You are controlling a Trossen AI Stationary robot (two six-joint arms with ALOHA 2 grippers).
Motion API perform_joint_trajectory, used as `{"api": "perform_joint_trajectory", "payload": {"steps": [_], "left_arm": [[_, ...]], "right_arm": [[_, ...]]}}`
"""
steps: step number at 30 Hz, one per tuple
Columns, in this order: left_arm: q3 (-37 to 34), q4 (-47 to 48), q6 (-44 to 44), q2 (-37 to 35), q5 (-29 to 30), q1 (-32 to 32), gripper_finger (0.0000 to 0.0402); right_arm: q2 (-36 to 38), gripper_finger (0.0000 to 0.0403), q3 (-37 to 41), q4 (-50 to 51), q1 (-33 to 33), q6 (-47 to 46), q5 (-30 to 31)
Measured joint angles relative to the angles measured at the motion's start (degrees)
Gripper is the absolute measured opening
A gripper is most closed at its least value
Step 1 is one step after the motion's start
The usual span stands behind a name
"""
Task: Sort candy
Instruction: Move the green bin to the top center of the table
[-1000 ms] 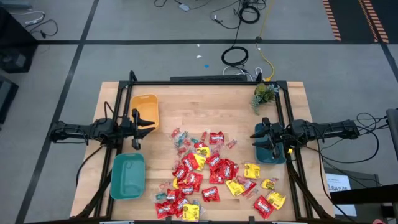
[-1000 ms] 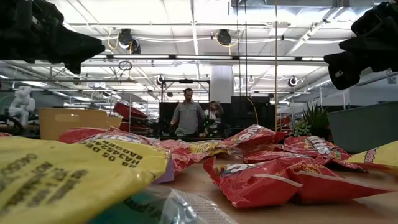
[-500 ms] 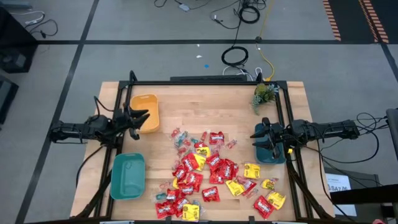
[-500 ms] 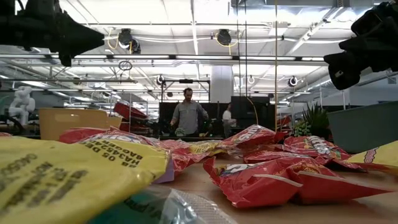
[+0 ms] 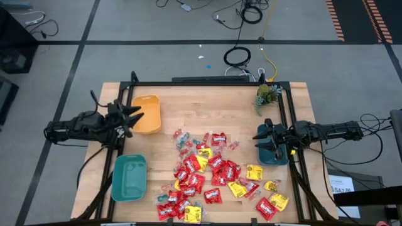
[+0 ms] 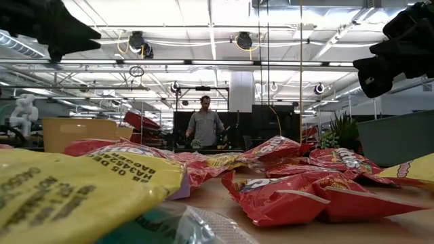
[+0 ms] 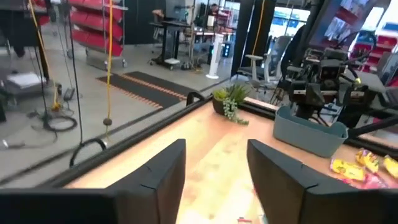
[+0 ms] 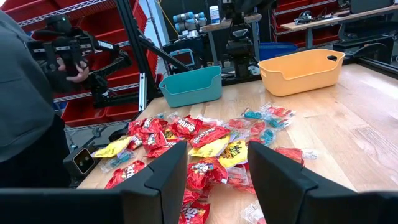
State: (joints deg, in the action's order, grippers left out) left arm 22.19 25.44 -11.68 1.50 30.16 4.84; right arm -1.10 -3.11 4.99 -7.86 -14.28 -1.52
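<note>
Left gripper (image 5: 130,117) up off the desk (image 5: 239,107) at the far-left edge, just beside the yellow bin (image 5: 146,113), jaws spread, nothing between them. Teal bin (image 5: 129,177) near it toward the front edge. Candy (image 5: 217,172) well apart from this gripper, heaped toward the desk's middle and front: red packets, yellow packets, a few small pink/teal pieces at the pile's far side. Right gripper (image 5: 264,139) hovering over a grey-blue bin (image 5: 274,155) at the right edge, jaws partly apart, empty, candy spread just ahead of it.

Risks, judged: packets overlapped and glossy, so a descent into the heap likely to pinch 2 at once or slip off the wrapper; small clear pieces easy to miss or push aside; left arm close to the yellow bin, so a swing out could knock it.

Versus 1 second ago: left gripper pulled back and outward from between the 2 left bins, jaws wider. Right arm unchanged. Pile unmoved.
</note>
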Motion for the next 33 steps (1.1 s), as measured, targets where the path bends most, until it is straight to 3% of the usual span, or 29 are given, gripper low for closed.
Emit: {"api": "perform_joint_trajectory", "payload": {"steps": [11,17,21,29,33], "left_arm": [[0.0,0.0,-3.0,0.0,-1.7,0.0,0.0285],[0.1,-0.9,-5.5,0.0,-2.0,0.0,0.029],[0.1,-0.5,-6.7,0.0,2.8,0.0,0.029],[0.1,-1.1,-11.6,0.6,2.9,0.0,0.029],[0.2,-0.9,-8.9,3.2,-1.7,0.0,0.029]], "right_arm": [[0.0,0.016,0.0,0.0,0.0,0.0,0.0],[0.0,0.016,0.0,0.0,0.0,0.0,0.0],[0.0,0.016,0.0,0.0,0.0,0.0,0.0],[0.0,0.016,0.0,0.0,0.0,0.0,0.0],[0.0,0.016,0.0,0.0,0.0,0.0,0.0]]}}
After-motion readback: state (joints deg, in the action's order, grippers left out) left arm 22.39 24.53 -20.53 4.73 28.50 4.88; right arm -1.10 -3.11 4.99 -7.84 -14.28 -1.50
